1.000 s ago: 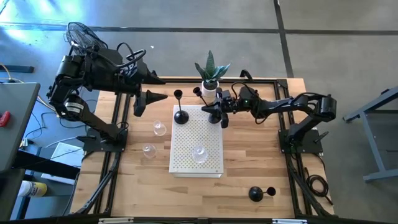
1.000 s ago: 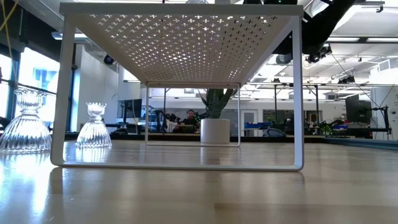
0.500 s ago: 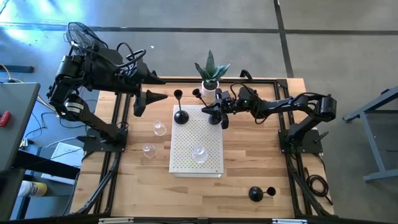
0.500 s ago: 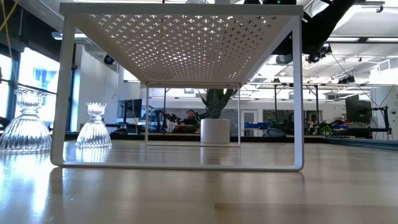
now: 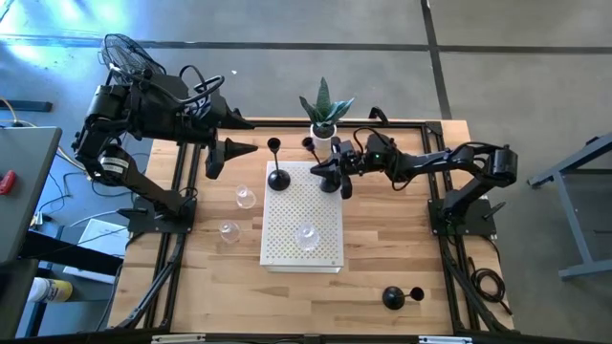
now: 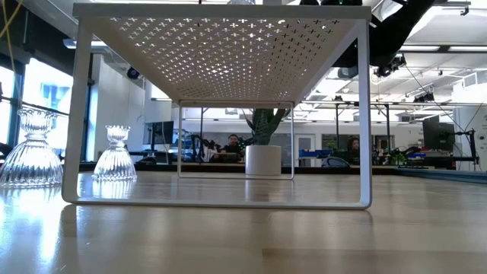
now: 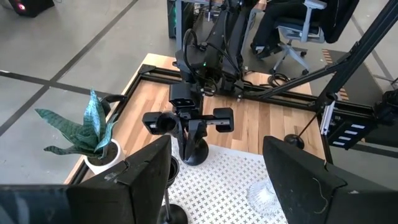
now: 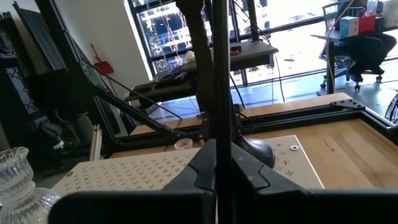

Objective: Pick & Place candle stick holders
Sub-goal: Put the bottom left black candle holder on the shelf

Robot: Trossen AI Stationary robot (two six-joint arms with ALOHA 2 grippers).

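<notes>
A white perforated riser (image 5: 287, 250) stands mid-table. One black holder (image 5: 277, 178) stands on its far left corner. My right gripper (image 5: 331, 173) is shut on a second black holder (image 7: 193, 153) over the riser's far right corner. A third black holder (image 5: 402, 297) stands upright at the table's near right. One clear glass holder (image 5: 307, 234) stands on the riser, and two others (image 5: 246, 198) (image 5: 228, 231) stand on the table to its left. My left gripper (image 5: 239, 148) hangs open at the far left, touching nothing. My right gripper pinches the black holder's thin stem (image 8: 219, 118) between its two fingers (image 8: 200, 169), above the domed base. The fingers come level from the table's right and lie across the stem. The holder leans to the left, its base (image 7: 194, 155) at the riser's top; whether it rests there I cannot tell.
A green plant in a white pot (image 5: 324, 122) stands just behind the riser, close to my right gripper. The two clear holders also show at the left in the low view (image 6: 30, 152) (image 6: 116, 157). Bare wood lies at the table's near left and right of the riser.
</notes>
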